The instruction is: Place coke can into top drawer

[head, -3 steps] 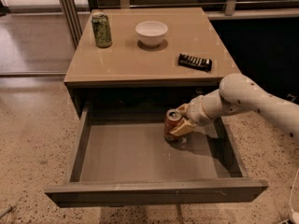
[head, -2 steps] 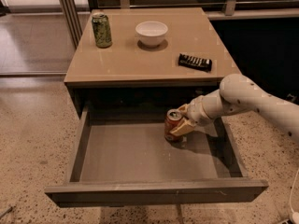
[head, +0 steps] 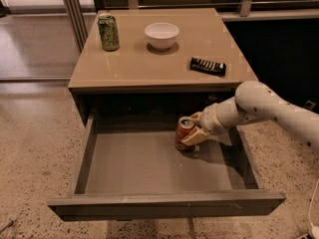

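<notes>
My hand (head: 195,134), inside the top drawer (head: 144,169), clasps the upright coke can (head: 183,131) from its right, low enough to release, I judge.

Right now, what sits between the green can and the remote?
A white bowl, camera view. The tool grips the coke can in the top drawer.

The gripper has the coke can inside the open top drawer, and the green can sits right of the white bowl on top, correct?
Not quite. The camera view shows the green can left of the white bowl, not right. The gripper does hold the coke can inside the open top drawer.
</notes>
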Controlling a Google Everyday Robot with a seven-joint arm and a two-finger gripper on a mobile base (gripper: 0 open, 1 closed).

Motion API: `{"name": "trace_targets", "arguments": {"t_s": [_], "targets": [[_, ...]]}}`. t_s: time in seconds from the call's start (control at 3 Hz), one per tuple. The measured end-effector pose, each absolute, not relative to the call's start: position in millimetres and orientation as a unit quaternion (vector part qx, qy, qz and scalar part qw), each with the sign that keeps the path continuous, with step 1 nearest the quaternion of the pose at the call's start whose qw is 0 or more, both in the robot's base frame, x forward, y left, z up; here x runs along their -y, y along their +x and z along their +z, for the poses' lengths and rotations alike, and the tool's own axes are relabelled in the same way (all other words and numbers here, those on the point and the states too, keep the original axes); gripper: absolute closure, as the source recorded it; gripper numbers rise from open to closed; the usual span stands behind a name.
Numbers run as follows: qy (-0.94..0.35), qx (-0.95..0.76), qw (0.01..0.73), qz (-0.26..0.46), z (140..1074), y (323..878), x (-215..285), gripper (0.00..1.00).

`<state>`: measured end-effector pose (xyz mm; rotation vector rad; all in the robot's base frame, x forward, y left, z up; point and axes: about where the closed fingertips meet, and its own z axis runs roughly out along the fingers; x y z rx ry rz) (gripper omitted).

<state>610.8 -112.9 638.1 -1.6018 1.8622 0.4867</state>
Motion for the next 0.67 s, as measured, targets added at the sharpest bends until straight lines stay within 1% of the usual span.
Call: {"name": "trace_targets", "arguments": {"t_s": [0.33, 0.67], "targets": [[-0.607, -0.706, 0.313, 0.185, 638.1, 610.8, 112.9, 0.63], [-0.607, -0.706, 0.313, 0.185, 638.1, 610.8, 112.9, 0.42]]}}
